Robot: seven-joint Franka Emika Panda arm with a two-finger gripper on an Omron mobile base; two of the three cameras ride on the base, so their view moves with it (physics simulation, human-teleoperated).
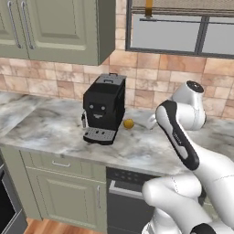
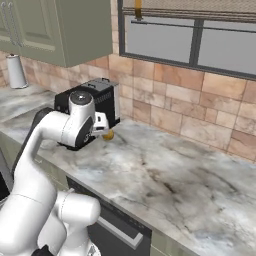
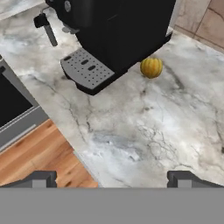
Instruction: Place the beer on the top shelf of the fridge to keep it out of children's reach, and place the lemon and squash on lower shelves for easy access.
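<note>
Open-jawed and empty, gripper (image 3: 112,179) hovers over the counter (image 3: 144,131) with what looks like the squash (image 3: 151,68) at one o'clock beside the coffee machine (image 3: 113,30), so reaching for it comes next.

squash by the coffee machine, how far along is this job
Nothing looks done yet. The squash sits on the marble counter beside the black coffee machine, untouched. The claw is open and empty, above the counter and apart from the squash. Left: picking it up and shelving it.
</note>
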